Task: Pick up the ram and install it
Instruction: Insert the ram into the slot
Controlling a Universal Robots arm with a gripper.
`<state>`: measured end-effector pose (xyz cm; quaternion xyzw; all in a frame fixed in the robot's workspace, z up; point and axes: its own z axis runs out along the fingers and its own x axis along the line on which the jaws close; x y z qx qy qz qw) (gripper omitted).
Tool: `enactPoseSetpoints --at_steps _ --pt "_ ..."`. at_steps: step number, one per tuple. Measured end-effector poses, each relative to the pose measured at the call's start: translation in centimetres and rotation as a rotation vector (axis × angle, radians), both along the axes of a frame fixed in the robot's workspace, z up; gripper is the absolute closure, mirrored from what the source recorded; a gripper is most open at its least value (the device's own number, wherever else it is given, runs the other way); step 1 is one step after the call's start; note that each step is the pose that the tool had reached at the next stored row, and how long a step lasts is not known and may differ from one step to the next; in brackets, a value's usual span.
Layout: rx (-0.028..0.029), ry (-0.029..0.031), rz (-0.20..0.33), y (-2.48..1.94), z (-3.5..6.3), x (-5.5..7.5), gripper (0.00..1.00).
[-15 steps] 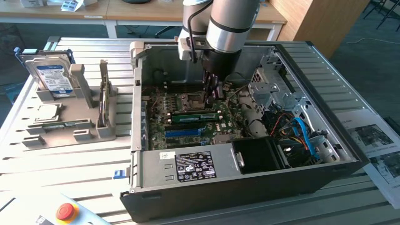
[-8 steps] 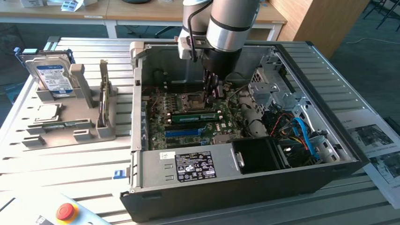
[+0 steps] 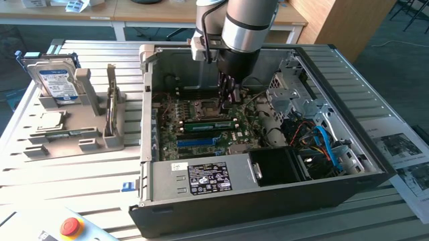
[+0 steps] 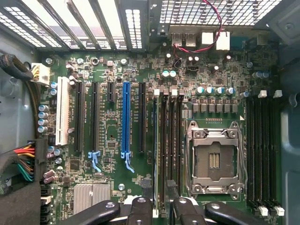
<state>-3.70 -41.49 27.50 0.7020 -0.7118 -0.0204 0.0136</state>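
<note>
Ribbed aluminium table (image 3: pixel 80 170), pale grey, slats running lengthwise. Printed sheets (image 3: pixel 402 150) lie at its edge on the exterior view's right. Behind it stand light-wood desks (image 3: pixel 154 12) on white legs and a tall wooden panel (image 3: pixel 335 20). Floor (image 3: pixel 395 45) is dark blue-grey. Bright, even light; soft glare on the slats.

Arm (image 3: pixel 241 25) — smooth silver-grey cylindrical shell, glossy, stepping down to a black wrist section. Pale grey bracket box (image 3: pixel 201 47) is mounted at its side, with a thin black cable (image 3: pixel 209 30) running alongside. Gripper (image 4: pixel 161 208) — matte black links, each pinned with a round silver screw head (image 4: pixel 110 205).
</note>
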Motion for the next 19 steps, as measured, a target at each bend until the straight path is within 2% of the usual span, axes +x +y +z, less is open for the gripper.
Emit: enactPoseSetpoints --at_steps 4,15,19 --pt "-0.0006 0.0002 0.000 -0.01 0.07 0.0 0.75" --pt "-0.0003 0.0001 0.000 0.00 1.23 0.0 0.75" --pt "-0.0002 0.0000 0.000 0.00 1.32 0.0 0.75"
